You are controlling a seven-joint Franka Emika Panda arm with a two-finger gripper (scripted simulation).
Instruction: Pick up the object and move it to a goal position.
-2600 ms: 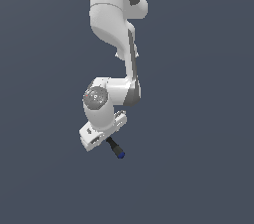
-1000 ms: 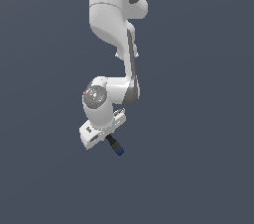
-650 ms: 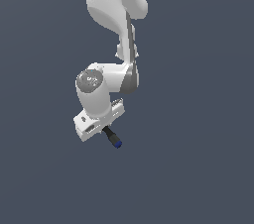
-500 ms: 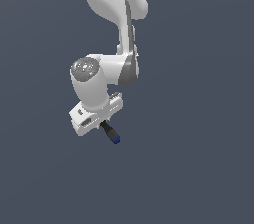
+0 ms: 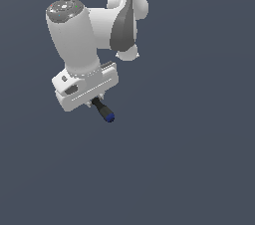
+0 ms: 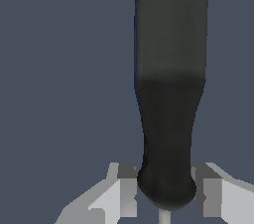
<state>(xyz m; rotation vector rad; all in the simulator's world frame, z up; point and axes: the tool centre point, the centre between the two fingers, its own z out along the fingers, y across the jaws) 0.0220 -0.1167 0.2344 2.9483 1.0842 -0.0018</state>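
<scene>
One white robot arm (image 5: 79, 35) fills the upper part of the exterior view, hanging against a plain slate-grey backdrop, its thick last link slanting down to a boxy white gripper (image 5: 95, 100). From under that gripper a small screwdriver with a black handle and a blue end cap (image 5: 103, 110) pokes out toward about five o'clock, cap end lowest. Nothing shows beneath the tool; it hangs free of any surface.

Seen from the wrist camera, the same screwdriver (image 6: 171, 94) looms large: the dark handle runs away from the lens, swelling toward the blue cap at the far end, and a thin pale sliver of shaft shows just below the handle's rounded base. Two grey-and-white fingers (image 6: 121, 193) stand either side of that base, one at about nine o'clock of it and the other at three o'clock. Their dark inner pads sit right against the handle's narrow end, so the gripper (image 6: 166, 191) is clamped on the screwdriver near where handle meets shaft.

In the exterior view the fingers themselves are mostly hidden behind the gripper body.
</scene>
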